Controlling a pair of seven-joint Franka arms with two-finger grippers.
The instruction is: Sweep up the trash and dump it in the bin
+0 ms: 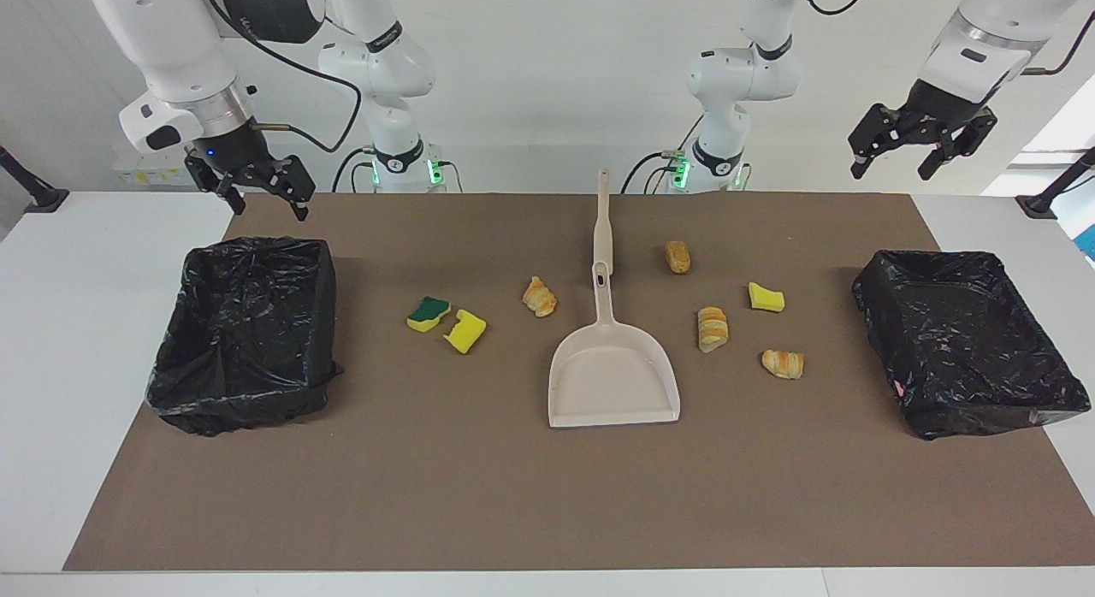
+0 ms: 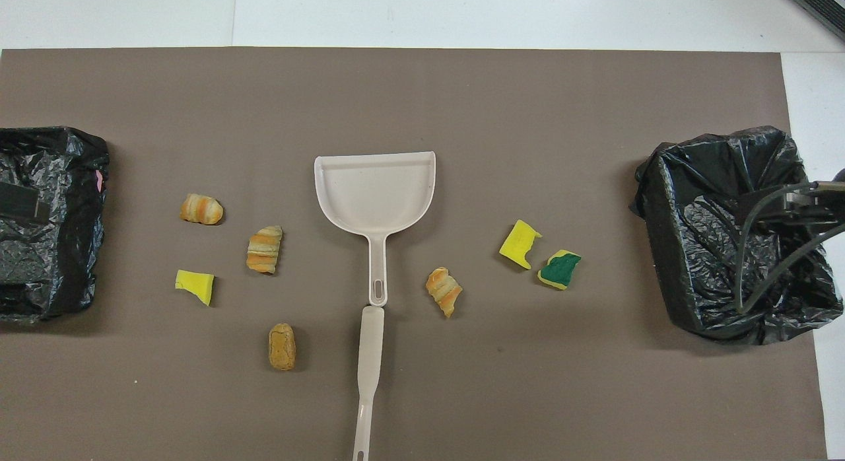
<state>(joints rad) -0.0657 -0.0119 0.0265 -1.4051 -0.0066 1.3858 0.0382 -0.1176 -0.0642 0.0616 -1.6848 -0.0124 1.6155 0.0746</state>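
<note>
Beige plastic dustpan lies among my seven scattered bread-and-sponge trash bits between two black-lined bins, while both my left gripper and right gripper hang spread wide, holding nothing.

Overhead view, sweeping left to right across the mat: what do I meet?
Bin → yellow sponge → croissant → striped roll → brown roll → dustpan → croissant piece → yellow sponge → green-topped sponge → second bin.

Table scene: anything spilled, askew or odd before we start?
Only the expected mess: seven trash bits lie scattered on the brown mat around the dustpan. Both black-lined bins sit upright at the mat's ends. Nothing looks tipped or damaged.
</note>
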